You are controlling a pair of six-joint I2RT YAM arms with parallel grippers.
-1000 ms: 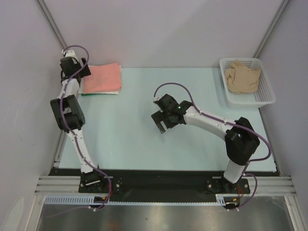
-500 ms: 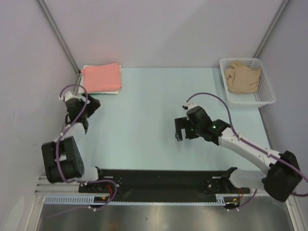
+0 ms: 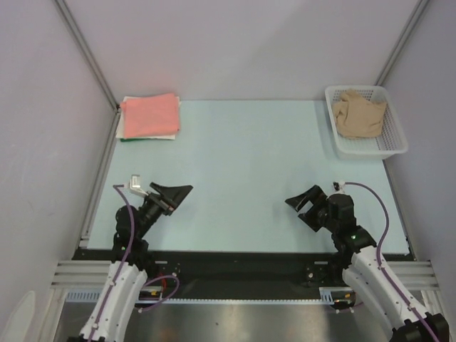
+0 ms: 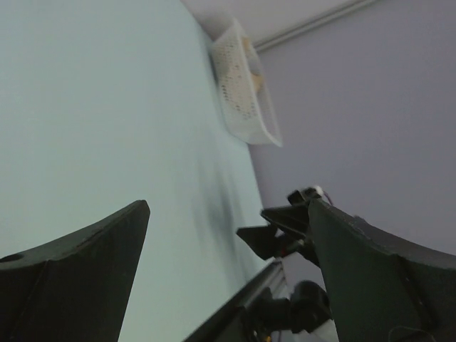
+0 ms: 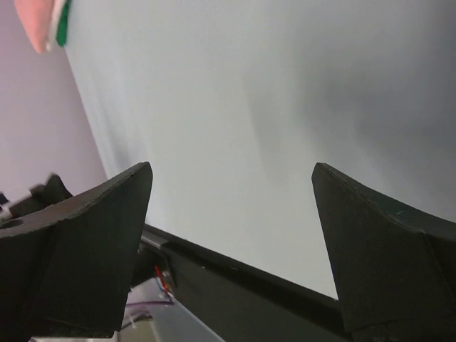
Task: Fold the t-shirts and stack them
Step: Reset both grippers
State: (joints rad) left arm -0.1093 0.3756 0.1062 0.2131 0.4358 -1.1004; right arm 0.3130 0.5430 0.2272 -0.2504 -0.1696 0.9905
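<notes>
The salmon-pink t-shirt (image 3: 149,114) lies folded at the table's far left corner, on top of a cream-white shirt (image 3: 148,136) of which only the edges show. Its corner also shows in the right wrist view (image 5: 35,21). The tan-beige shirt (image 3: 360,114) lies crumpled in the white mesh basket (image 3: 370,148) at the far right. My left gripper (image 3: 182,196) is open and empty near the front left edge. My right gripper (image 3: 296,209) is open and empty near the front right edge. Both are far from all the shirts.
The basket also shows in the left wrist view (image 4: 246,85), with the right gripper (image 4: 278,231) between my left fingers. A black base rail (image 3: 235,263) runs along the table's near edge. Grey walls close in the left, back and right sides.
Both arms have pulled back toward the near edge. The left gripper left the pink stack; the right gripper left the table's middle. The shirts have not moved.
</notes>
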